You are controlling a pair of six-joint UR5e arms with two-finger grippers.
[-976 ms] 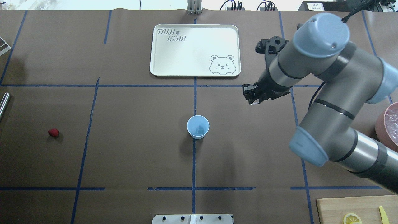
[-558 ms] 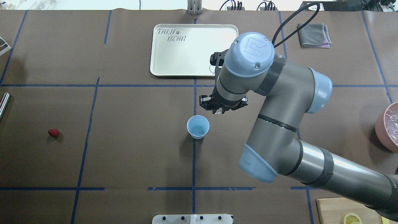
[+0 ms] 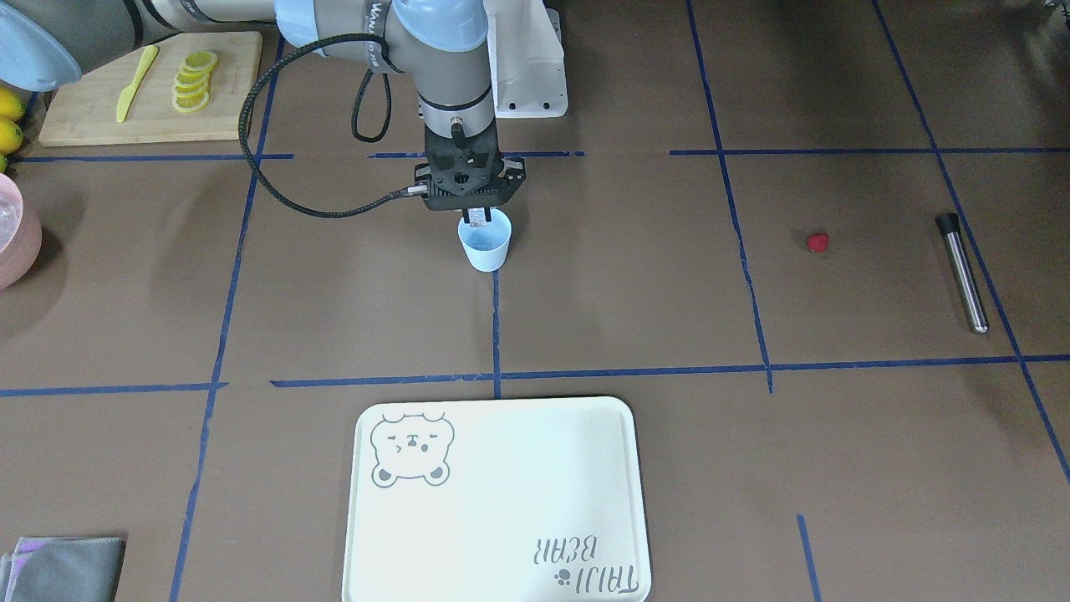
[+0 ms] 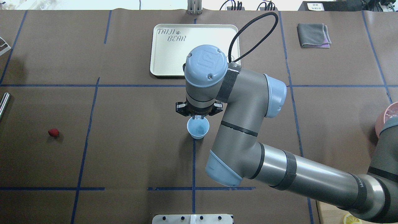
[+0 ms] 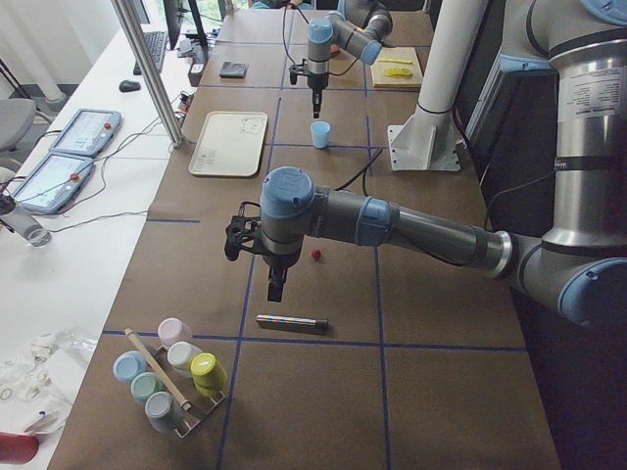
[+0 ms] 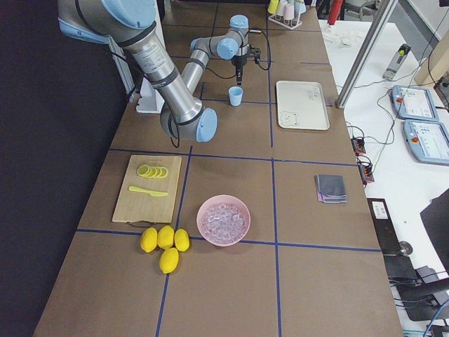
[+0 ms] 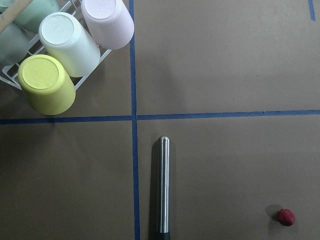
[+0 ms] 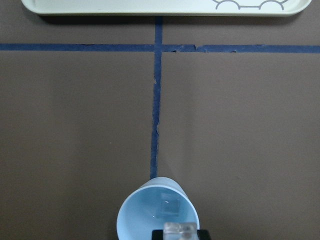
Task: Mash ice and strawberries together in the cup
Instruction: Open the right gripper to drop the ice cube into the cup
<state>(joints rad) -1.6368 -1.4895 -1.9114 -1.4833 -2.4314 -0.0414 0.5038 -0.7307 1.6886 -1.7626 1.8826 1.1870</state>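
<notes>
The right gripper (image 3: 476, 217) pinches a clear ice cube (image 8: 180, 230) between its fingertips, which stand only narrowly apart. It points straight down over the mouth of the pale blue cup (image 4: 196, 132). In the right wrist view the cube sits at the 6 o'clock side of the rim. Inside the cup one flat ice piece (image 8: 172, 204) lies on the bottom. The cup stands upright on a blue tape line of the brown table (image 4: 130, 149), near its middle. In the overhead view the white bear tray (image 4: 192, 53) lies at 12 o'clock from the cup, apart from it. The strawberry (image 4: 53, 133) lies at 9 o'clock, well apart and alone on the paper. At 3 o'clock, by the table's edge, a pink bowl (image 3: 23, 251) holds many ice cubes, and a folded grey cloth (image 4: 313, 35) is at about 1 o'clock. The left gripper (image 5: 276, 292) shows only in the left side view, pointing down above the table near the strawberry and a steel muddler (image 7: 164, 185). I cannot tell whether its fingers are wide or closed. In the left wrist view the strawberry lies at 4 o'clock from the muddler, not touching it. Some upturned coloured cups (image 7: 70, 45) are at 10 o'clock.
</notes>
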